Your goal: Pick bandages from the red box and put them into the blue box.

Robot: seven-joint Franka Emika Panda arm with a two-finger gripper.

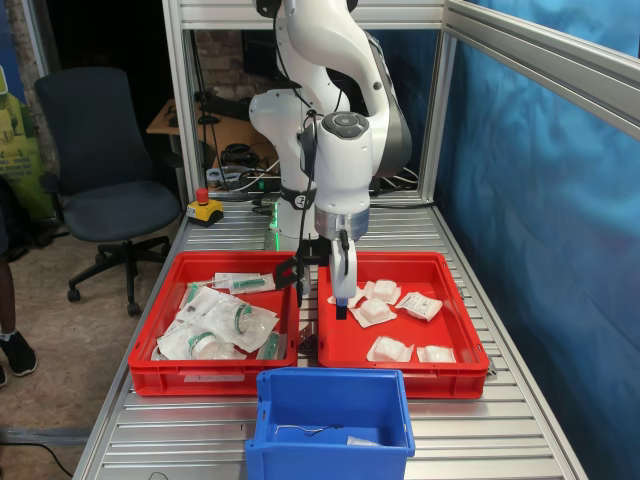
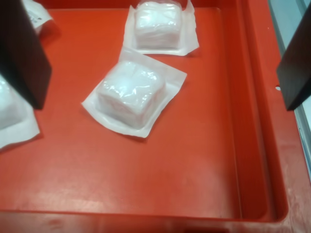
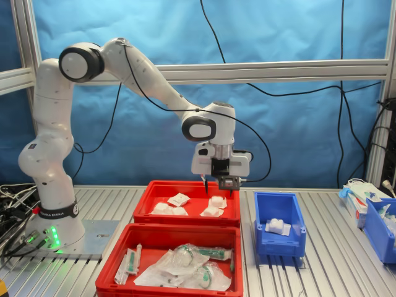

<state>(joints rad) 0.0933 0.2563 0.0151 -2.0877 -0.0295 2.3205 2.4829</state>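
Note:
The red box holds several white bandages. My gripper hangs open and empty just above the side of that box that adjoins the twin crate. In the wrist view the two dark fingers stand wide apart over the red floor, with one puffy bandage lying between and below them and another beyond it. In the second exterior view the gripper is over the red box at the end near the blue box. The blue box holds one white packet.
The twin red crate of clear, green-marked packs stands beside the red box. A yellow emergency-stop button sits behind it. Aluminium frame posts ring the table. Another blue bin stands at the second exterior view's far right.

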